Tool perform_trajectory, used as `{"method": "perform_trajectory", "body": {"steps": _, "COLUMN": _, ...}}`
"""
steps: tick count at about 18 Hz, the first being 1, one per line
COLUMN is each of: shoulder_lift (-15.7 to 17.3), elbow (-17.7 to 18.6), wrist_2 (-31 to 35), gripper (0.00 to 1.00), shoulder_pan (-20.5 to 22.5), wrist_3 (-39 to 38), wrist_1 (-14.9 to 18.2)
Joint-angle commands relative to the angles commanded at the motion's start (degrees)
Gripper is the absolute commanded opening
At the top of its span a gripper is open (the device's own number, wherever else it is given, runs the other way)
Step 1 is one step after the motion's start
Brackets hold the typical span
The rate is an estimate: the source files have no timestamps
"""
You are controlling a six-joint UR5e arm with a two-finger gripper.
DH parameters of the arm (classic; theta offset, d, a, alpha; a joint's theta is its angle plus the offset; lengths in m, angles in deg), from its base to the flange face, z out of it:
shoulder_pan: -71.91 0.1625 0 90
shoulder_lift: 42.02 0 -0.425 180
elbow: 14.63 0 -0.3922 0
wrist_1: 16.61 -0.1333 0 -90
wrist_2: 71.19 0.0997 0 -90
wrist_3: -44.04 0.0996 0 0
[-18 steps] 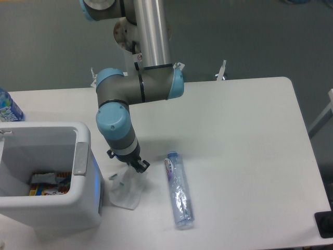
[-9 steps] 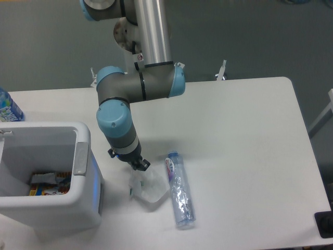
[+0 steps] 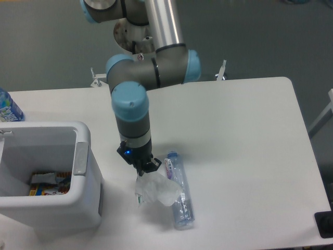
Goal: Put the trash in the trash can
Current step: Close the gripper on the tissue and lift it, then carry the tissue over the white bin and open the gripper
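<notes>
White table (image 3: pixel 244 135) against grey floor; near edge, clear bottle (image 3: pixel 179 191) lying flat, crumpled wrapper (image 3: pixel 156 188) lifted in the air, partly in front of it; gripper (image 3: pixel 145 167) directly over wrapper, jaws pinched on its top; trash can (image 3: pixel 47 179) at 9 o'clock; blue-labelled bottle (image 3: pixel 7 107) far left.

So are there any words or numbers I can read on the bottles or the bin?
None can be read.
Clear bottle: its pinkish label has marks, too blurred to read.
Blue-labelled bottle: print too small to read.
Packets inside the trash can: colours only, no words to make out.
</notes>
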Motion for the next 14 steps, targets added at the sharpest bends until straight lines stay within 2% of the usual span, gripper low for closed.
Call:
{"method": "perform_trajectory", "body": {"steps": 4, "shoulder_lift": 2.45, "elbow": -5.01, "wrist_2": -3.41, "gripper": 0.00, "shoulder_pan": 1.58, "wrist_3": -6.50, "wrist_1": 0.00}}
{"method": "perform_trajectory", "body": {"steps": 6, "shoulder_lift": 2.81, "elbow": -7.29, "wrist_2": -7.19, "gripper": 0.00, "shoulder_pan": 2.03, "wrist_3": -13.33, "wrist_1": 0.09}}
{"method": "perform_trajectory", "body": {"steps": 7, "shoulder_lift": 4.03, "elbow": -8.26, "wrist_2": -8.25, "gripper": 0.00, "shoulder_pan": 2.03, "wrist_3": -17.90, "wrist_1": 0.09}}
{"method": "perform_trajectory", "body": {"steps": 10, "shoulder_lift": 6.85, "elbow": -9.32, "wrist_2": -10.19, "gripper": 0.00, "shoulder_pan": 1.85, "wrist_3": -26.36, "wrist_1": 0.09}}
{"method": "perform_trajectory", "body": {"steps": 14, "shoulder_lift": 10.63, "elbow": -8.89, "wrist_2": -16.07, "gripper": 0.00, "shoulder_pan": 1.33, "wrist_3": -34.54, "wrist_1": 0.09}}
